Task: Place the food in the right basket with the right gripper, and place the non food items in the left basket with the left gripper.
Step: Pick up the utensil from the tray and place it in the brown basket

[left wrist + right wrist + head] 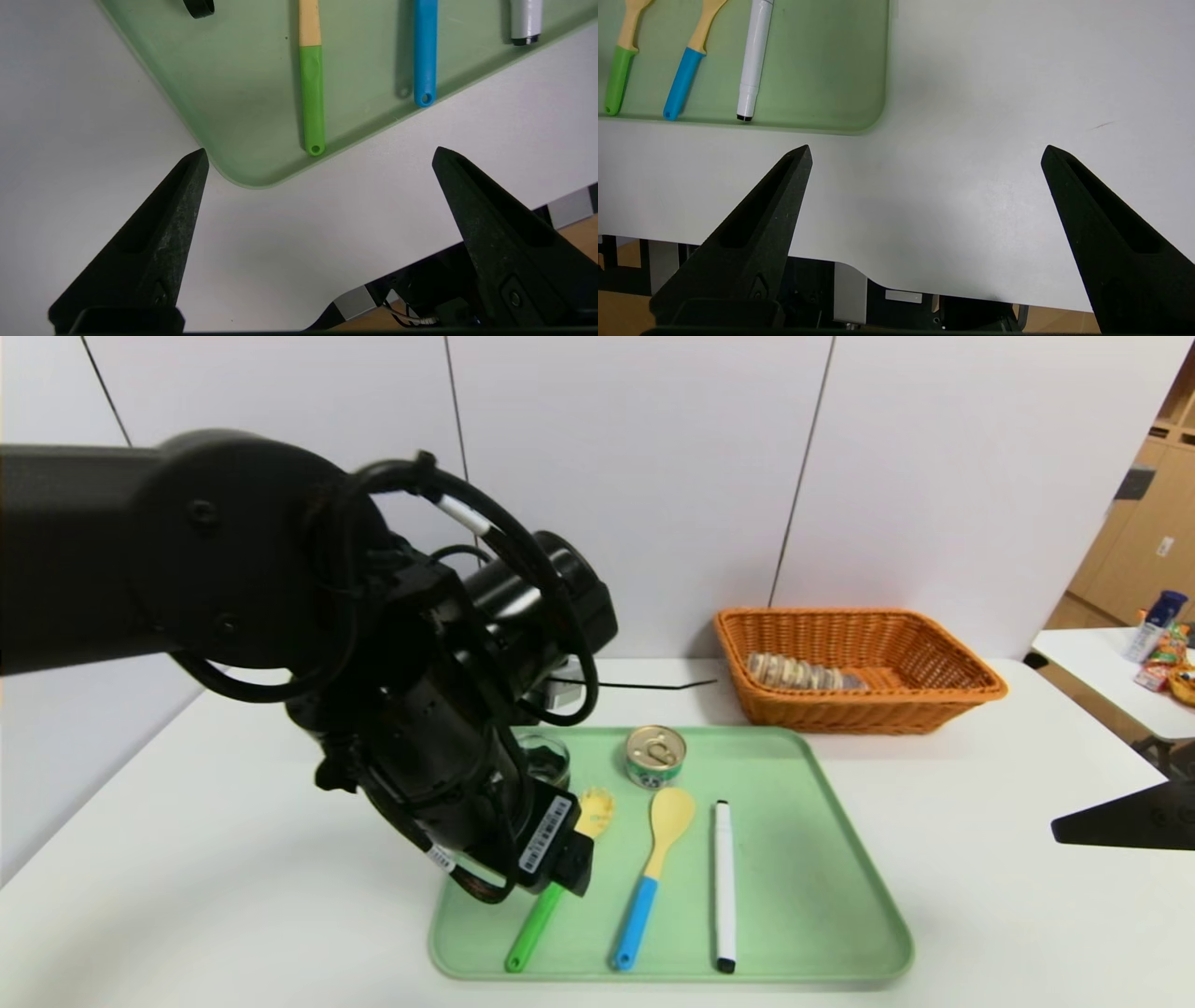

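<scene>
Left tool (317, 154) spread wide, empty, above green tray (243, 140) near corner. Pasta fork (312, 93) on tray just ahead, long axis pointing toward tool. Right tool (924, 151) released, farther from tray.

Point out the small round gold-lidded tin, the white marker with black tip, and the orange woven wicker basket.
Small round gold-lidded tin (655, 753): head view, on its pull-tab lid.
White marker with black tip (724, 887): head view, middle of its white barrel.
Orange woven wicker basket (971, 664): head view, on its right rim.
</scene>
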Controlling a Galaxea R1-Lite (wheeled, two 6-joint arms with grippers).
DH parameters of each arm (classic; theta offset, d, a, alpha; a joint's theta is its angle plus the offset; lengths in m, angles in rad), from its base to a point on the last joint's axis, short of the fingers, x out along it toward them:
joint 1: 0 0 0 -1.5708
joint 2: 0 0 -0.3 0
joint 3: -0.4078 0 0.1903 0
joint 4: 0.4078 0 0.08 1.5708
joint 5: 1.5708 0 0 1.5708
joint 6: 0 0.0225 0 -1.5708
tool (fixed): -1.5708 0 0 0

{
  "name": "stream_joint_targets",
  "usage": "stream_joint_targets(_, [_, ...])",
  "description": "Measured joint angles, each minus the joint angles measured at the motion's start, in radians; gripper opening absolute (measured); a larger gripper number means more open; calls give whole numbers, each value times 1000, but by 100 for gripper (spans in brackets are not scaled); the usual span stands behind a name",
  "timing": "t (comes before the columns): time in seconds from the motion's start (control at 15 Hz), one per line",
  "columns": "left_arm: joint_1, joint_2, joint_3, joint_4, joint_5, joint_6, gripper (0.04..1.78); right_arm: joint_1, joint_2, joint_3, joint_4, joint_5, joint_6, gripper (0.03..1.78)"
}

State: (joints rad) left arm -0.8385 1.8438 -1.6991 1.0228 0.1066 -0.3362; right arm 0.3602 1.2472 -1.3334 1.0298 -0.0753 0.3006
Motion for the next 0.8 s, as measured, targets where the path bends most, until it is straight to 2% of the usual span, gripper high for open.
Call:
stream_joint_targets(0.2, [-10, 82, -22, -4, 16, -13, 169, 0, -7, 13, -10, 0, 0, 170])
stream_joint_targets(0.6, [-11, 185, -48, -13, 8, -77, 169, 0, -28, 101, -125, 0, -1, 170])
stream_joint_targets(0.8, [-10, 223, -77, -14, 3, -137, 169, 0, -43, 132, -143, 0, -1, 170])
